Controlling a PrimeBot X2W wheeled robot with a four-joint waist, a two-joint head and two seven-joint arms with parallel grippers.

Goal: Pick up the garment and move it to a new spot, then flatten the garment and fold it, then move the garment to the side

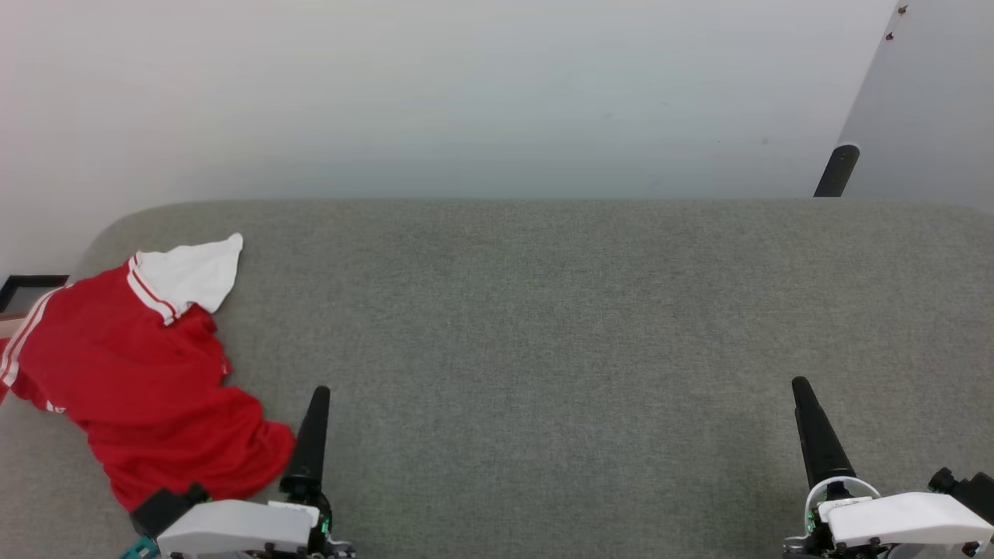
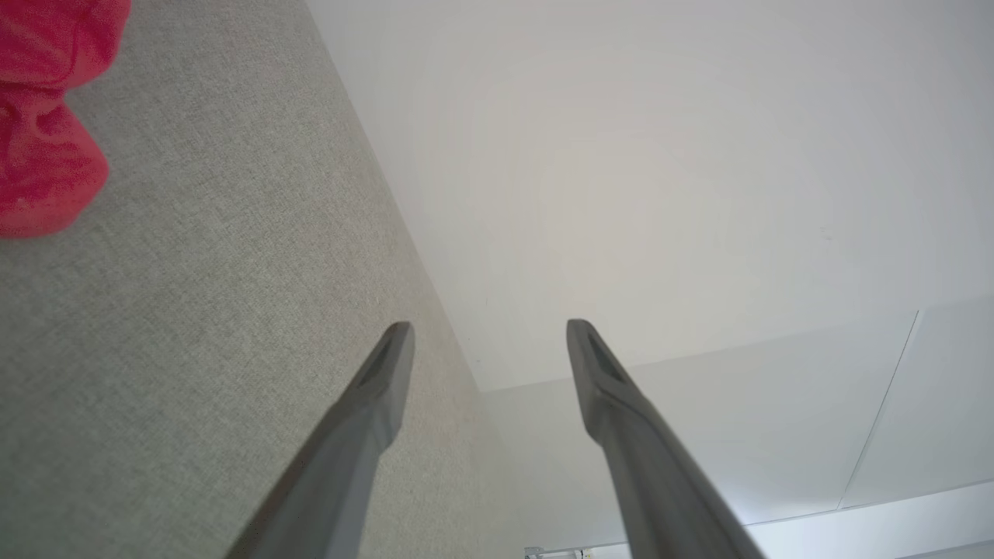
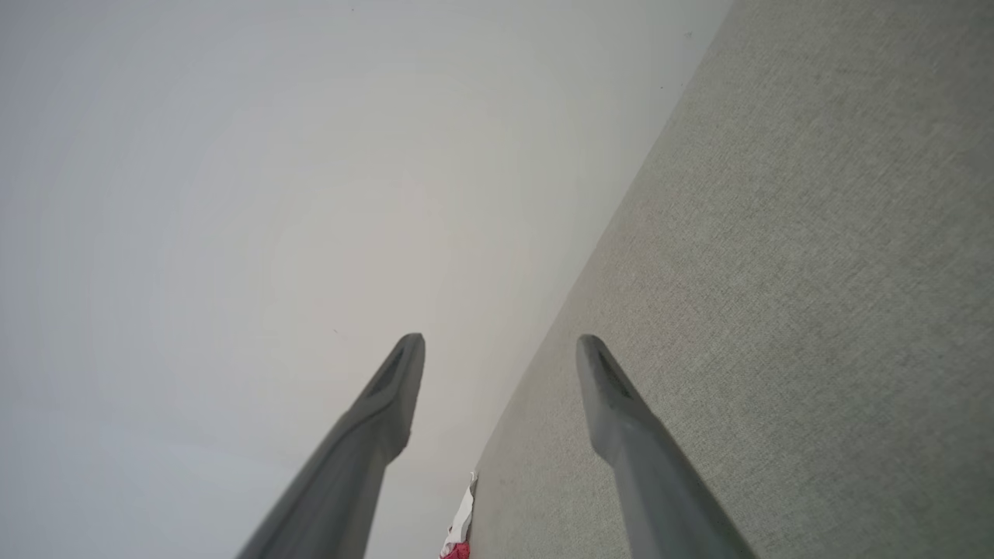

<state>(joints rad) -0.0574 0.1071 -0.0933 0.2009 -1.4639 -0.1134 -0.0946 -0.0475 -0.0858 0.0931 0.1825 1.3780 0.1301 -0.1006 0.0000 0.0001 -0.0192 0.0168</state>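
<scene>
Left tool (image 2: 483, 330) and right tool (image 3: 499, 341) gape wide, empty, above the worktop (image 1: 543, 310); the red shirt (image 1: 140, 380) lies crumpled just beside the left tool.

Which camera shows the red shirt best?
The head view: the garment lies crumpled at the grey surface's left end, nearly whole, one white sleeve showing. The left wrist view catches a red fold in its corner; the right wrist view, a tiny far sliver.
</scene>
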